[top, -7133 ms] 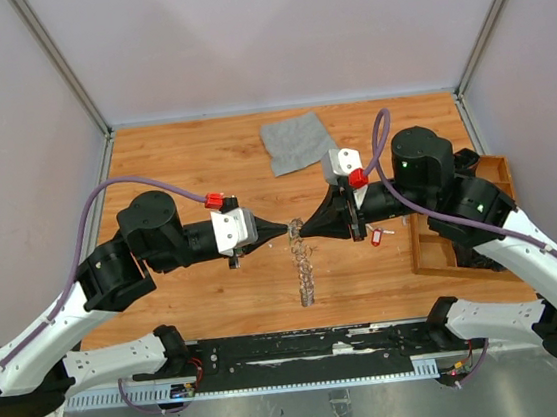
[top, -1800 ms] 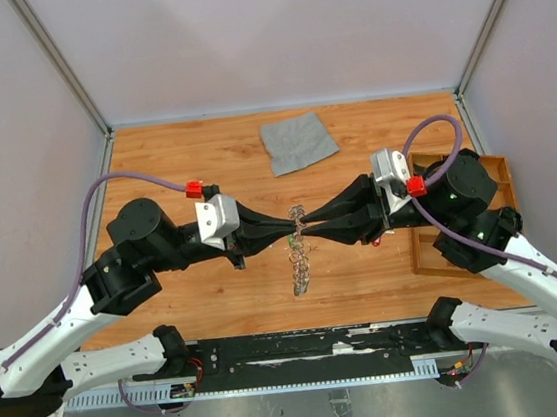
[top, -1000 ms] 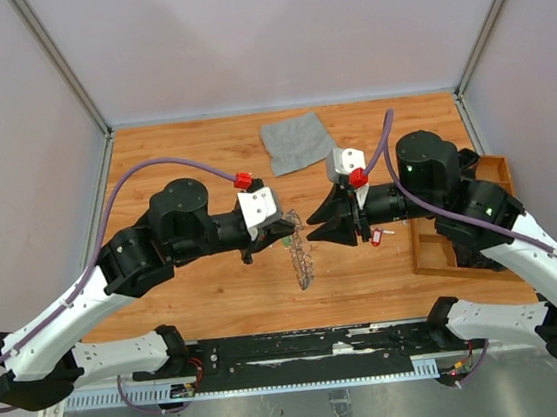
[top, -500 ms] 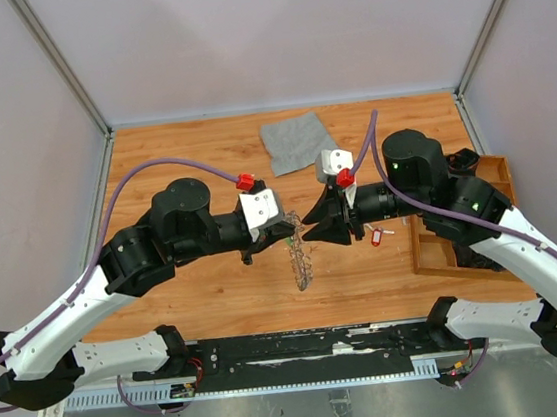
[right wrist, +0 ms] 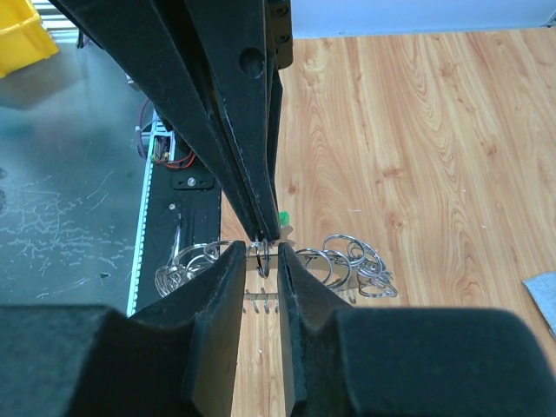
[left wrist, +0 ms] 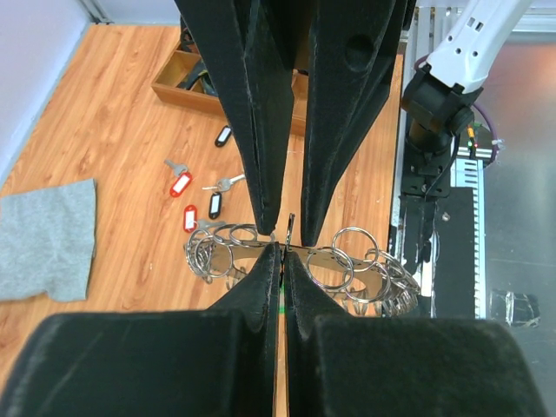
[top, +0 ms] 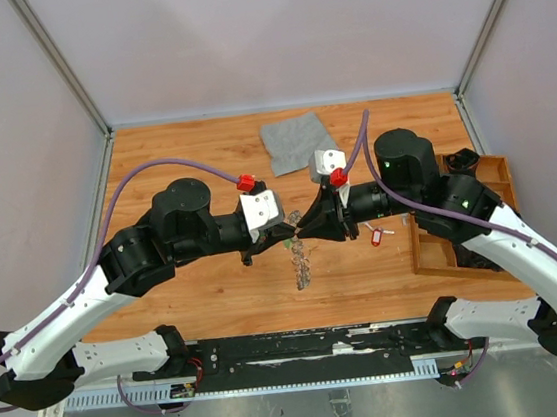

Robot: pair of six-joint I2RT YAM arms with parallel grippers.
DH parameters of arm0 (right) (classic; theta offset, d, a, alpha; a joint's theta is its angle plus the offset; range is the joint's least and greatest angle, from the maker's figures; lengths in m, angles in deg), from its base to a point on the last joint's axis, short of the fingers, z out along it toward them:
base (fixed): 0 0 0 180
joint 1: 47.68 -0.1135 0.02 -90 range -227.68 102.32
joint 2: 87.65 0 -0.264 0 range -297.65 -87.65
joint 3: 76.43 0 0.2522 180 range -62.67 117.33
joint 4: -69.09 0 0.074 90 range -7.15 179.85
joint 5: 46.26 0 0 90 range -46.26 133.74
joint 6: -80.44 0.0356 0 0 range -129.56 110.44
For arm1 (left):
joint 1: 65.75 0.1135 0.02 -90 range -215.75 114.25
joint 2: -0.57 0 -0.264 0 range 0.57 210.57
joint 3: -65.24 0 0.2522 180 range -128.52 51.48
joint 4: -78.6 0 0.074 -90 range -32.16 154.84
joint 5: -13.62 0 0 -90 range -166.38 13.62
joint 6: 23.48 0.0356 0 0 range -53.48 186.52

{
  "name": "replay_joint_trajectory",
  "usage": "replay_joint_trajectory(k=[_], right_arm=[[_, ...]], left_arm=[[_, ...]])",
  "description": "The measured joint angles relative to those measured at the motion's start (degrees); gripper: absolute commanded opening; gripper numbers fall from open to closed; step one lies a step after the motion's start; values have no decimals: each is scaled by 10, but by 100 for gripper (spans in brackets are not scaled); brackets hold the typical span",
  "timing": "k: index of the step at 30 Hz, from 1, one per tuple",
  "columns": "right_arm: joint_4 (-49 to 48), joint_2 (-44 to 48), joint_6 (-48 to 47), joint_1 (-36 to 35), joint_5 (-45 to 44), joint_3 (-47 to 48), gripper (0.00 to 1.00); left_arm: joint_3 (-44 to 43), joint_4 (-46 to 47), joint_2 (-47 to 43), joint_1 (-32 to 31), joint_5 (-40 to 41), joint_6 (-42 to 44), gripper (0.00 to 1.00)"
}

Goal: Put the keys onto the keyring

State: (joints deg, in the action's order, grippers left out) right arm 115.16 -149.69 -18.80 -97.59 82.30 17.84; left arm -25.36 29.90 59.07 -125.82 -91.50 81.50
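The keyring [top: 300, 264] is a silvery band fringed with small split rings, held off the table. My left gripper [top: 289, 234] is shut on its top edge, as the left wrist view [left wrist: 281, 252] shows. My right gripper [top: 304, 230] faces it tip to tip. Its fingers [right wrist: 233, 265] stand apart around one small ring on the keyring [right wrist: 347, 254]. Keys with red tags [left wrist: 181, 184] and black tags [left wrist: 215, 205] lie on the table. One red-tagged key [top: 376, 239] lies right of the grippers.
A grey cloth [top: 296, 141] lies at the back middle. A wooden tray [top: 425, 242] with black parts stands at the right edge. The arms' base rail [top: 304, 346] runs along the near edge.
My right gripper has moved left until its tips meet the keyring. My left gripper still holds the keyring in about the same spot.
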Motion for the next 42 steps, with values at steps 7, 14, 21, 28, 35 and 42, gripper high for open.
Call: replay_joint_trajectory(k=[7, 14, 21, 28, 35, 42], right_arm=[[-1, -2, -2, 0, 4, -8, 1], [-13, 3, -4, 0, 7, -17, 1], [-49, 42, 0, 0, 1, -44, 1], [-113, 95, 20, 0, -2, -75, 1], [-179, 115, 50, 0, -4, -102, 1], [-212, 116, 69, 0, -10, -111, 1]], left_arm=[[0, 0, 0, 0, 0, 0, 1], [0, -1, 0, 0, 3, -2, 14], [8, 40, -29, 0, 16, -22, 30], [36, 108, -71, 0, 24, -52, 31], [56, 147, -73, 0, 21, -73, 32], [57, 175, -73, 0, -4, -85, 32]])
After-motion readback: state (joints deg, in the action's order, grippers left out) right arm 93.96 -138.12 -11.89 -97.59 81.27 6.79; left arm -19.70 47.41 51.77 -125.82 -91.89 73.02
